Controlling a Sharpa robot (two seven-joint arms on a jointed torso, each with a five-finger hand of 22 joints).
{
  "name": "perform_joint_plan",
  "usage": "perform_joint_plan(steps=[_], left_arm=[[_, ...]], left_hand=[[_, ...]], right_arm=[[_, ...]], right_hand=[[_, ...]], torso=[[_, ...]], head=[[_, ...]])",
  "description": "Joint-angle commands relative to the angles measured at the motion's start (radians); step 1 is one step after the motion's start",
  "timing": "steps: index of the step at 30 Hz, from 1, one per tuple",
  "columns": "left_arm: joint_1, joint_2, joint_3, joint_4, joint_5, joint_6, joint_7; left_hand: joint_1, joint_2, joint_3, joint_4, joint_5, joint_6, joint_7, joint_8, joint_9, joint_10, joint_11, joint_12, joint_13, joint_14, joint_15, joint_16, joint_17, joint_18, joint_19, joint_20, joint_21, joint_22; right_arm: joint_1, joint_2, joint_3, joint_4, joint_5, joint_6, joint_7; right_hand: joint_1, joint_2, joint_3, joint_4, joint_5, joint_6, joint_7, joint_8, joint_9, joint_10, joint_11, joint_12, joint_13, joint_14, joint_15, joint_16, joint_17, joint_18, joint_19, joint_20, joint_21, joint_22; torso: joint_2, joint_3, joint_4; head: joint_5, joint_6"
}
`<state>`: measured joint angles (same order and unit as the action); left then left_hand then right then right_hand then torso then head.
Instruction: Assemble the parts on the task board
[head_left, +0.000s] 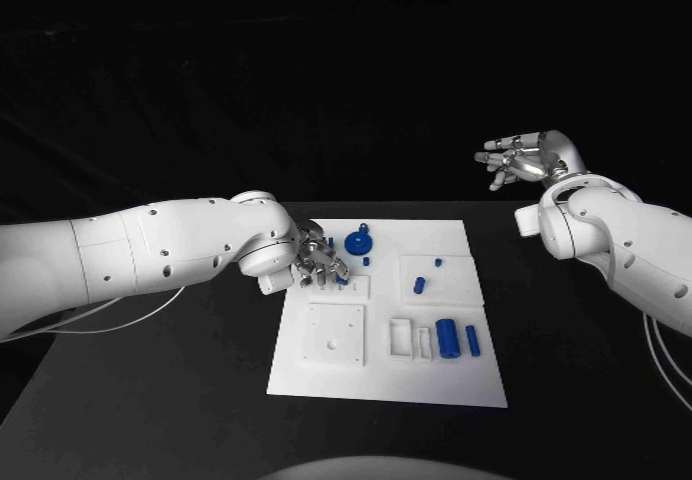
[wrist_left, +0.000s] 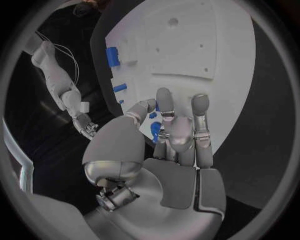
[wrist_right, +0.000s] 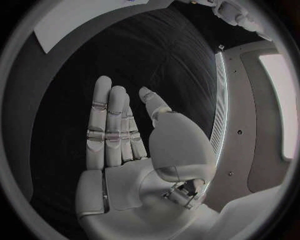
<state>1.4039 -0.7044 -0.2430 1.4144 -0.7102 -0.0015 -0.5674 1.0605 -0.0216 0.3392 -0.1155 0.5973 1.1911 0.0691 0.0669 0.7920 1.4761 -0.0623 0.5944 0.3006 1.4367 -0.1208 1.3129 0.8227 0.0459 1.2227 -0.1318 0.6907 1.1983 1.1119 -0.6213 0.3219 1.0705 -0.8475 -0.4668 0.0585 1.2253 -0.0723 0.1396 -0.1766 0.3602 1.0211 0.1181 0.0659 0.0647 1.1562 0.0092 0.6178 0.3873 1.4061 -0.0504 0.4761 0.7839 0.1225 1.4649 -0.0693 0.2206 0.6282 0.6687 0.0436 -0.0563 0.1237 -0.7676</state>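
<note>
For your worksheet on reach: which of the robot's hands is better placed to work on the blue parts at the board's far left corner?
Probably the left hand: it hangs over the task board with its fingers at small blue parts. The right hand is raised off beyond the board, holding nothing.

A black table (head_left: 144, 400) lies before me, its top matte and dark grey under soft light. Behind its far edge hangs a black backdrop (head_left: 346, 90), faintly streaked, with no wall to be made out. From my right wrist I see a pale grey panel (wrist_right: 244, 130) edged by a thin bright strip of light (wrist_right: 219, 100), and beside it a glowing white rectangle (wrist_right: 278, 100), a window or a lamp, I cannot tell which.
</note>
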Motion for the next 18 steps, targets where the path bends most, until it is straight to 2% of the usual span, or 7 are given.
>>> perform_joint_plan(steps=[1, 7, 12, 18], left_arm=[[0.002, 0.005, 0.0, -0.003, -0.016, 0.021, -0.009], [0.002, 0.01, 0.0, -0.009, -0.037, 0.019, -0.017], [0.002, 0.015, 0.0, -0.013, -0.044, 0.023, -0.02], [0.002, 0.018, 0.0, -0.013, -0.065, 0.029, -0.021]], left_hand=[[-0.004, 0.007, 0.077, -0.08, 0.005, 0.15, -0.098, 0.002, 0.028, 0.039, -0.015, 0.004, 0.0, 0.002, -0.005, 0.005, 0.001, 0.009, 0.007, 0.0, -0.004, 0.002], [-0.005, 0.007, 0.078, -0.083, 0.008, 0.151, -0.098, 0.002, 0.029, 0.039, -0.015, 0.006, 0.0, 0.001, -0.005, 0.006, 0.0, 0.009, 0.008, 0.0, -0.006, 0.005], [-0.004, 0.008, 0.08, -0.086, 0.011, 0.151, -0.098, 0.002, 0.03, 0.039, -0.015, 0.006, -0.001, 0.002, -0.005, 0.006, -0.001, 0.009, 0.009, -0.001, -0.007, 0.007], [-0.005, 0.009, 0.081, -0.087, 0.011, 0.151, -0.098, 0.001, 0.03, 0.039, -0.015, 0.006, -0.001, 0.001, -0.005, 0.006, -0.003, 0.009, 0.009, 0.0, -0.008, 0.01]], right_arm=[[-0.001, 0.001, 0.001, 0.0, -0.006, 0.015, 0.001], [-0.001, 0.002, 0.001, 0.0, -0.006, 0.014, 0.0], [-0.001, 0.003, 0.001, 0.0, -0.006, 0.014, -0.001], [-0.001, 0.003, 0.001, 0.001, -0.007, 0.016, -0.002]], right_hand=[[0.002, 0.014, -0.009, -0.001, 0.005, -0.008, 0.001, -0.004, -0.001, -0.003, 0.004, -0.003, -0.002, -0.001, 0.002, -0.003, -0.002, -0.011, 0.036, 0.001, 0.006, -0.006], [0.002, 0.014, -0.009, -0.001, 0.005, -0.008, 0.001, -0.004, -0.001, -0.003, 0.004, -0.003, -0.002, -0.001, 0.002, -0.003, -0.002, -0.011, 0.036, 0.001, 0.006, -0.006], [0.001, 0.014, -0.011, 0.0, 0.006, -0.008, 0.001, -0.004, -0.001, -0.006, 0.005, -0.005, -0.003, -0.001, 0.002, -0.003, -0.002, -0.012, 0.035, 0.002, 0.006, -0.009], [0.001, 0.014, -0.011, 0.0, 0.006, -0.008, 0.001, -0.004, -0.001, -0.006, 0.005, -0.005, -0.003, -0.001, 0.002, -0.003, -0.002, -0.012, 0.035, 0.002, 0.006, -0.009]], torso=[[0.0, -0.0004, -0.0001], [0.0, 0.0, -0.0008], [0.0, -0.0011, -0.0002], [0.0, -0.0015, 0.0]], head=[[0.0, -0.001], [0.003, -0.002], [0.0, -0.002], [0.004, 0.0]])
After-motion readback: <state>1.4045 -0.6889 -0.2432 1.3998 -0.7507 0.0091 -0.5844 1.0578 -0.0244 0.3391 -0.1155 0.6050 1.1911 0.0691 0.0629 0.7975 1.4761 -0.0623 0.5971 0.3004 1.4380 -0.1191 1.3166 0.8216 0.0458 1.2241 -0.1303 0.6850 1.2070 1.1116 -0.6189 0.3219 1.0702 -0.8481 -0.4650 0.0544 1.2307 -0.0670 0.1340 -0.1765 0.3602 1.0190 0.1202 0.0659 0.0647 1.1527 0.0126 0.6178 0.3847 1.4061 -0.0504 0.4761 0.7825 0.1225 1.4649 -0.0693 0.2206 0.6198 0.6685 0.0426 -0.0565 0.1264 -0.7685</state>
